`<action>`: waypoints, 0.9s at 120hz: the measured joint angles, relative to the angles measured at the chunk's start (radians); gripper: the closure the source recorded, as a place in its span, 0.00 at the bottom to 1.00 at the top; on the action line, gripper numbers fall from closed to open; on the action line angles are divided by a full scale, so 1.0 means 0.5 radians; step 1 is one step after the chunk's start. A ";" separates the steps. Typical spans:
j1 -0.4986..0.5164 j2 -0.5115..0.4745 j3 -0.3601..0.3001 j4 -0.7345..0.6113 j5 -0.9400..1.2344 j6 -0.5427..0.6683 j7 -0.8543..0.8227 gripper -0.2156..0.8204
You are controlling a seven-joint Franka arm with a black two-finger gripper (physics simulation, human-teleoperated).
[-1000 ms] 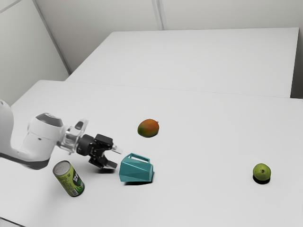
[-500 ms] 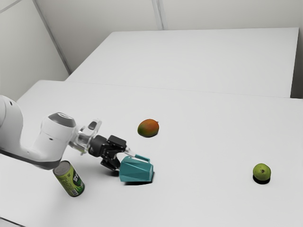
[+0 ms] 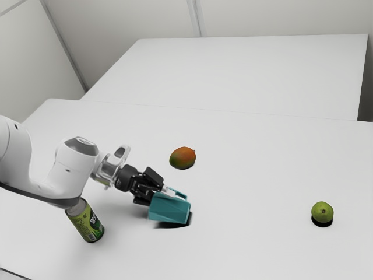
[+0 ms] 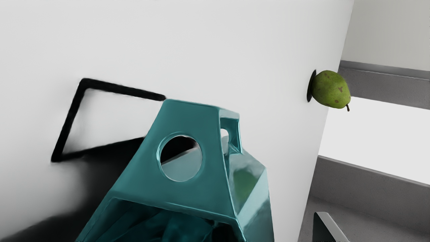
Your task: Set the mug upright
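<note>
The exterior camera stands back at the arm's side, angled down across the bench (image 3: 262, 157); the arm (image 3: 73, 169) enters at frame left. The wrist camera faces the mug (image 4: 201, 195) at close range, obliquely along the bench. Both views share mug and green fruit (image 4: 331, 89).

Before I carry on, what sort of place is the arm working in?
Probably a plain indoor room, perhaps a simulated test space: a broad white table, another pale flat surface beyond it, and light walls with straight seams.
</note>
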 joint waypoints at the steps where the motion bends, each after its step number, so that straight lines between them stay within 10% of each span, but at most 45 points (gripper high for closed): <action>1: 0.001 -0.002 -0.002 0.000 -0.001 0.001 -0.002 0.69; 32: -0.019 -0.031 -0.024 0.006 -0.009 0.017 -0.042 0.90; 108: -0.017 -0.184 -0.089 0.044 0.045 0.043 -0.153 0.96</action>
